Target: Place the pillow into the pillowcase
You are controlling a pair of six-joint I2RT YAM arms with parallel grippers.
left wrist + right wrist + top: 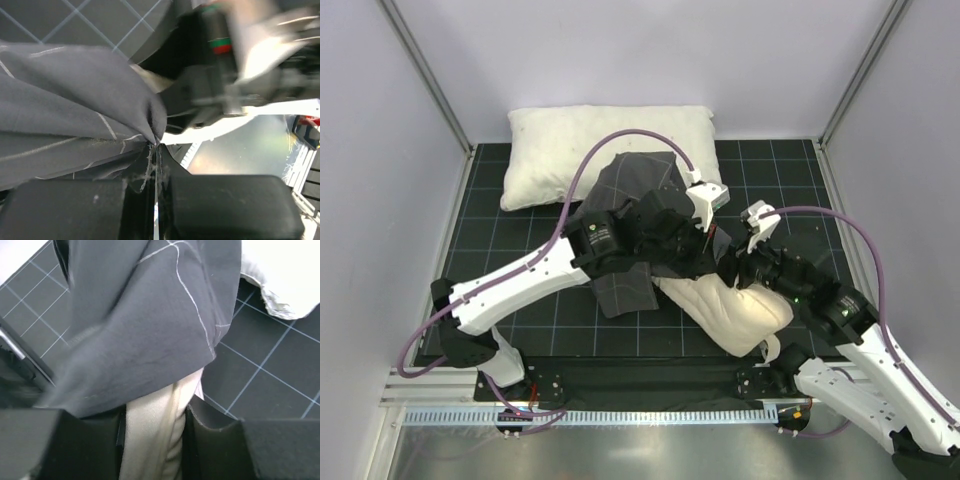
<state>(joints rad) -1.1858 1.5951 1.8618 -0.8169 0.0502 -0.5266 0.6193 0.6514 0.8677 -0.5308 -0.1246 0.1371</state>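
The pillow [740,315] lies at lower centre-right of the top view. It looks light and squashy, best pinched by an edge fold. The pillowcase [630,195], thin limp cloth, is heaped at centre, overlapping the pillow's upper end; its hem should give the surest hold. The left gripper [156,165] is clamped tight on a pillowcase pucker. The right gripper [152,432], partly closed, pinches a pillow fold.

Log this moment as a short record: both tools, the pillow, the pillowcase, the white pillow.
left tool: shut on a pillowcase edge
right tool: shut on the pillow
pillow: near right of the table, one end covered by the fabric
pillowcase: bunched mid-table, draped over that end
white pillow: far edge, behind the pillowcase
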